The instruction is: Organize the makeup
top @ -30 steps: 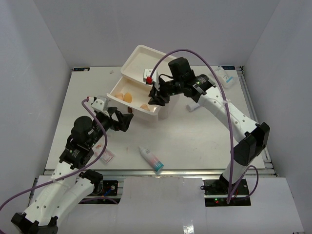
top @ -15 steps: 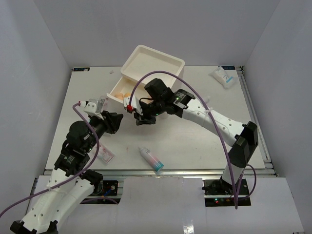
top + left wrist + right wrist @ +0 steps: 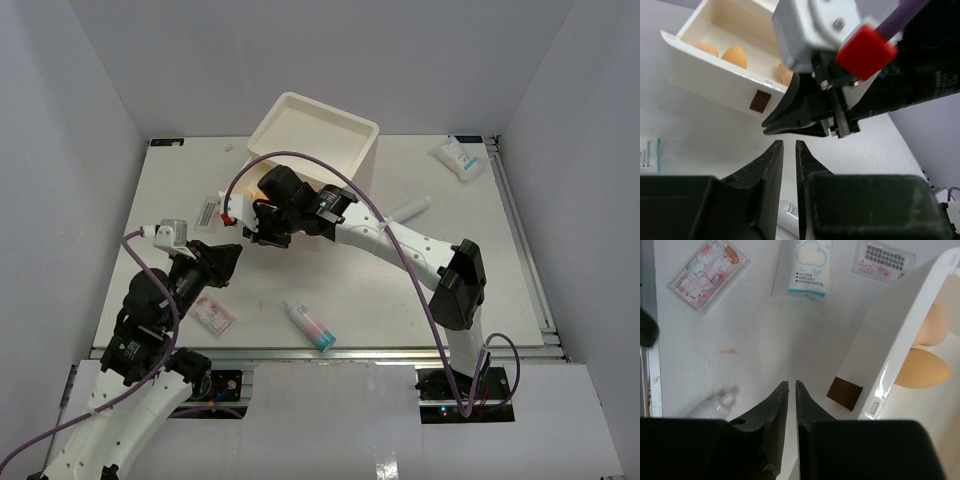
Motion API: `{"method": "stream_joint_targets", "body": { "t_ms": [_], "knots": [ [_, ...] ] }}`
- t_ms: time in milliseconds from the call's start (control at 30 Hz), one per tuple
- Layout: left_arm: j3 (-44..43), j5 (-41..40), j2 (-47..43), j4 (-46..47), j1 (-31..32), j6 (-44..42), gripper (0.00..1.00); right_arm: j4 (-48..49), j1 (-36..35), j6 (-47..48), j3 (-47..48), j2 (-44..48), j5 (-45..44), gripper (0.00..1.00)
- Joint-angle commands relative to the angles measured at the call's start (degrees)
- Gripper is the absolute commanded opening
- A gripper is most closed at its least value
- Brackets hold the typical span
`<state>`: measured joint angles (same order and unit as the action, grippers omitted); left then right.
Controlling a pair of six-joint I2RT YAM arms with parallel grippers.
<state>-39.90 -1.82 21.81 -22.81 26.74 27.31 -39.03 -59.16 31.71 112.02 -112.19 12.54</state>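
The drawer (image 3: 715,75) of the cream box (image 3: 315,135) stands pulled out, with tan sponges (image 3: 735,55) lying in it. My right gripper (image 3: 791,385) hovers shut and empty over the table, just left of the drawer's brown handle (image 3: 845,392). My left gripper (image 3: 789,145) faces the right gripper (image 3: 790,120) from close in front; its jaws are nearly together with nothing between them. A white bottle with a teal lower end (image 3: 310,325) lies near the front edge. Flat sachets (image 3: 810,265) lie left of the drawer, and a pink one (image 3: 213,313) lies beside my left arm.
A white tube (image 3: 408,209) lies right of the box and another sachet (image 3: 458,155) sits at the far right corner. The right arm (image 3: 380,235) stretches across the table's middle and covers most of the drawer from above. Grey walls close in three sides.
The right arm swung left and forward from above the drawer to its front and closed its jaws. The left gripper closed from wide open and drew back toward the near left.
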Motion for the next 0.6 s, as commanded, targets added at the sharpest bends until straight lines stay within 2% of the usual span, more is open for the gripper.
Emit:
{"method": "stream_joint_targets", "body": {
  "t_ms": [0, 200, 300, 367, 433, 567],
  "knots": [
    [2.9, 3.6, 3.1, -1.2, -0.2, 7.0, 0.22, 1.0, 2.5, -0.4, 5.8, 3.9, -3.3, 0.20],
    [6.1, 7.3, 7.8, 5.9, -0.2, 11.2, 0.16, 0.5, 9.3, -2.4, 5.4, 8.8, 1.9, 0.27],
    [8.6, 9.0, 10.8, 10.8, -0.2, 13.3, 0.16, 0.9, 14.7, -3.5, 5.3, 9.4, 3.5, 0.41],
    [10.4, 10.2, 13.7, 15.2, -0.2, 14.9, 0.16, 1.1, 17.9, -4.2, 5.1, 8.9, 4.8, 0.54],
    [11.6, 11.0, 17.5, 19.5, -0.2, 15.7, 0.16, 1.4, 20.0, -4.2, 4.6, 8.1, 5.6, 0.62],
    [11.8, 10.5, 24.2, 24.2, -0.2, 15.3, 0.16, 2.1, 21.2, -3.4, 4.7, 6.3, 5.1, 0.64]
  ]
}}
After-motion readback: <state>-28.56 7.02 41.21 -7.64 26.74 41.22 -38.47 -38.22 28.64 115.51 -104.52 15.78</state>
